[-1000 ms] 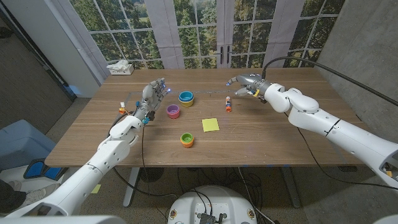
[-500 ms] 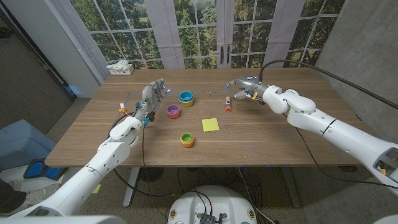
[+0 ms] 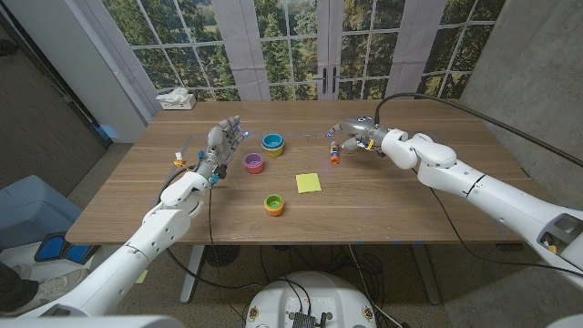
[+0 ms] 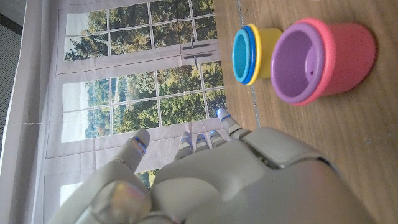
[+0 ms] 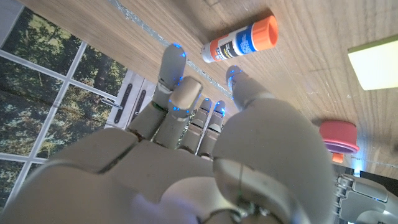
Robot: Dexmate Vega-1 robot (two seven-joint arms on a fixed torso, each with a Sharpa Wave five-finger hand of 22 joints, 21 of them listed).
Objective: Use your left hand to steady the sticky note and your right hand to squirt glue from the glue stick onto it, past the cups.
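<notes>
One light, rigid glue stick (image 5: pixel 240 43) lies flat; I'd pinch its white barrel, my right hand (image 3: pixel 357 132) spread and empty.

This looks like an office or meeting room turned into a robot test space. A long wooden surface (image 3: pixel 383 196) stands before a cloth backdrop printed with tall paned glass doors (image 3: pixel 301 46) and trees, with grey curtains (image 3: pixel 241 46) and plain grey walls (image 3: pixel 537 64). A tissue box (image 3: pixel 176 99) sits at the surface's far left corner, and black cables (image 3: pixel 455 96) trail across the room.
</notes>
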